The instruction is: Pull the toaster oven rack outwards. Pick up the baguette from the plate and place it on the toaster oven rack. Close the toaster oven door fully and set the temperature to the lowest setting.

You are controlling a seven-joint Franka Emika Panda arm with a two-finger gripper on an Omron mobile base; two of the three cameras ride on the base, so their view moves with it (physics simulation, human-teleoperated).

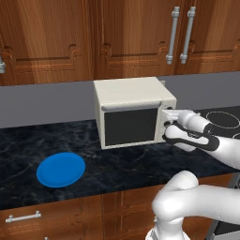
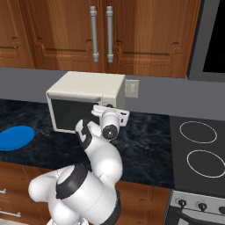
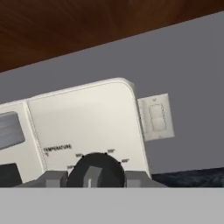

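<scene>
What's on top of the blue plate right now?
Nothing: the plate lies bare on the dark counter. The toaster oven door is shut, and its dark glass hides whatever is inside the toaster oven.

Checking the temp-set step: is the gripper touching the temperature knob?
Cannot tell. Hand view shows the fingertips flanking the temperature knob, but the contact is cut off at the view's bottom.
</scene>
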